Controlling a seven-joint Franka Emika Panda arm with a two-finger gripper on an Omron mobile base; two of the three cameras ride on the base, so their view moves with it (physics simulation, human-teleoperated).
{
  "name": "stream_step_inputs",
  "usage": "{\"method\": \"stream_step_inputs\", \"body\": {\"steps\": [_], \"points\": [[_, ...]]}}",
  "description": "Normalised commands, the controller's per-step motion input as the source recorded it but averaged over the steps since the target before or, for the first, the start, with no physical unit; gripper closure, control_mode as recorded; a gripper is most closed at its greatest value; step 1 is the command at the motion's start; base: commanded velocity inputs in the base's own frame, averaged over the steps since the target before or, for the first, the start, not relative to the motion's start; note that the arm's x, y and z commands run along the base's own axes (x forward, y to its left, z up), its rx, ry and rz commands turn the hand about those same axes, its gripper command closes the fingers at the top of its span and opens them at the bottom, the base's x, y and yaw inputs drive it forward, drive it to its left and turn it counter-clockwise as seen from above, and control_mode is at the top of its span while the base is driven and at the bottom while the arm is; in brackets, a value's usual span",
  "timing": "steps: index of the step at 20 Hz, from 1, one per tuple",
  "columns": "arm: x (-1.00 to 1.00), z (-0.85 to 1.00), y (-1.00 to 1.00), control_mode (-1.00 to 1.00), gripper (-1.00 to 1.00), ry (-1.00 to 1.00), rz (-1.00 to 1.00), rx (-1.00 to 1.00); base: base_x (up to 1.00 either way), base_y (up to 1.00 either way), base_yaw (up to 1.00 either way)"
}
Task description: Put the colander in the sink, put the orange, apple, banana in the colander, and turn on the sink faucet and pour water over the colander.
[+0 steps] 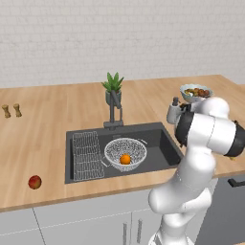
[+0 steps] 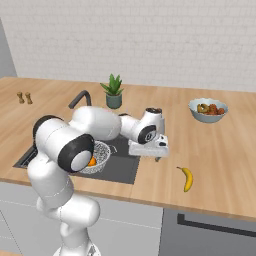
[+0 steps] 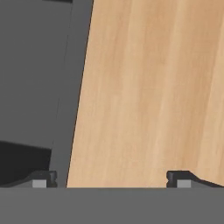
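The wire-mesh colander (image 1: 125, 152) stands in the dark grey sink (image 1: 160, 143) with the orange (image 1: 125, 159) inside it. On the counter left of the sink lies the apple (image 1: 34, 182). The banana (image 2: 186, 178) rests on the wood right of the sink, near the front edge. Behind the basin rises the sink faucet (image 1: 115, 109); no water runs from it. My gripper (image 2: 156, 156) hovers low over the counter just right of the sink's right rim, left of the banana. In the hand view the gripper (image 3: 112, 181) is open, with bare wood between its fingertips (image 3: 183, 178).
A flat wire rack (image 1: 87, 155) lies in the sink's left half. A potted plant (image 1: 113, 87) stands behind the faucet. A pale bowl of fruit (image 2: 207, 110) sits at the back right. Two small shakers (image 1: 11, 110) stand far left.
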Motion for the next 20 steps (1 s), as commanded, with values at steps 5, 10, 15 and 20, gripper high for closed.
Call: {"method": "stream_step_inputs", "body": {"steps": [5,10,15,20], "points": [[-0.03,0.00,-0.98,-1.00,-1.00,0.09,0.00,0.00,0.00,0.00,0.00],[-0.43,0.00,-0.60,-1.00,-1.00,0.00,0.00,0.00,0.00,0.00,0.00],[-0.59,-0.02,-0.28,-1.00,-1.00,-0.01,0.00,0.00,0.00,0.00,0.00],[-0.23,0.00,-0.37,-1.00,-1.00,-0.03,0.00,0.00,0.00,0.00,0.00]]}}
